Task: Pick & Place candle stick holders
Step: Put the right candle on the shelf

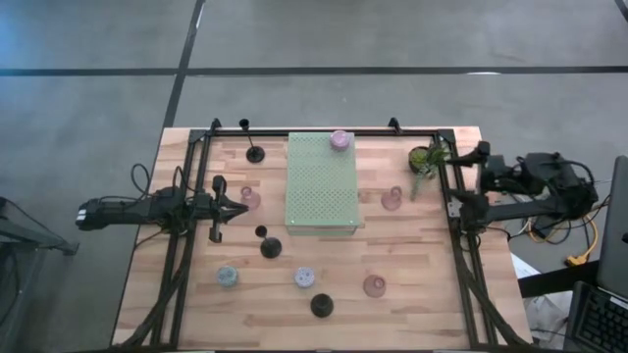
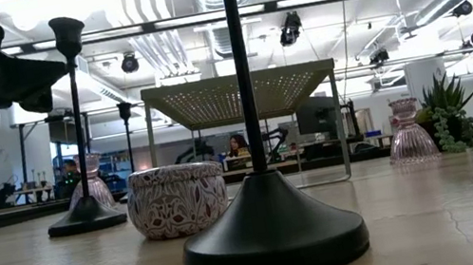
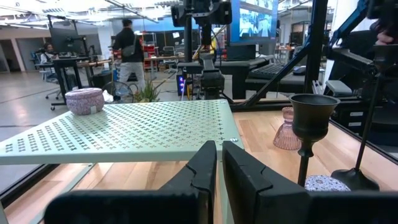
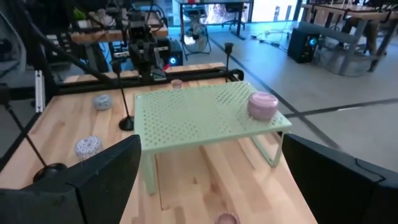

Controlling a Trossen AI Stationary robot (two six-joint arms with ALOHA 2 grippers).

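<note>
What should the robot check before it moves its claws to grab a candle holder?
1. Is the left claw empty? Ok, there is nothing between its fingers.
2. Is the left claw open for grabbing? Not ok, its fingers are nearly together.
3. Is the right claw open and empty? Ok, it is moving at the table's right edge.
4. Is there room on the green rack? Ok, only one pink holder sits on it.
5. Is the tall black holder clear of the left claw? Ok, it stands to the claw's side, not touching it.

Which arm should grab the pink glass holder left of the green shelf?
Left. The left end effector hangs just beside that pink glass holder, fingers nearly closed. The right end effector is moving at the table's far right edge, across the green shelf.
</note>
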